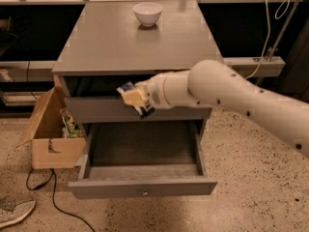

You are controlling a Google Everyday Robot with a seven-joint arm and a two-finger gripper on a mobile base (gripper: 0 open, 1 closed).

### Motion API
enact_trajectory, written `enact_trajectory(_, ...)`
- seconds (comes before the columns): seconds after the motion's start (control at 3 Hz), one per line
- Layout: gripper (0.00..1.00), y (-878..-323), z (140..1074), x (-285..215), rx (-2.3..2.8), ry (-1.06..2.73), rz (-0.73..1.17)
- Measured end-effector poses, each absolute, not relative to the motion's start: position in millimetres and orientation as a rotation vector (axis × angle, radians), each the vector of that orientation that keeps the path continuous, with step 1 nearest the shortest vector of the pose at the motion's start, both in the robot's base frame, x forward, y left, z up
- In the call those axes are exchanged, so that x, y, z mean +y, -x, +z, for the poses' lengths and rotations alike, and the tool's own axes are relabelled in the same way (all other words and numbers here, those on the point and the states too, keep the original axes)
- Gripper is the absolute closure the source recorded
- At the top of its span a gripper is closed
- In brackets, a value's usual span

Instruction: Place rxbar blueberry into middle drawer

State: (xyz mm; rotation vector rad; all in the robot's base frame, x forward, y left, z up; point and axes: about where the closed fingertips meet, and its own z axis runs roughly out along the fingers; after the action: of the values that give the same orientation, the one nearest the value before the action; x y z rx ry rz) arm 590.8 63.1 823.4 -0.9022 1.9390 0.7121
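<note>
The white arm reaches in from 4 o'clock, level across the cabinet front, its pincer (134,97) closed on the rxbar blueberry (126,87) in front of the upper drawer face, below the counter (120,42) edge. The bar tilts, its dark blue wrapper with white patches showing at 11 and 5 o'clock of the pincer. Toward 6 o'clock the middle drawer (142,187) stands pulled out, its grey floor bare between the side walls.

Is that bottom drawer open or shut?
Open: the middle drawer is pulled out, its floor showing. The gripper holds the rxbar blueberry above it.
</note>
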Motion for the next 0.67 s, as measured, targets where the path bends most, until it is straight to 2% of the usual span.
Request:
enact_trajectory(0.33,1.0,-577.1,738.1,59.3,2.108,0.832,0.725)
enact_trajectory(0.67,1.0,-573.1,730.9,59.3,2.128,0.824,0.731)
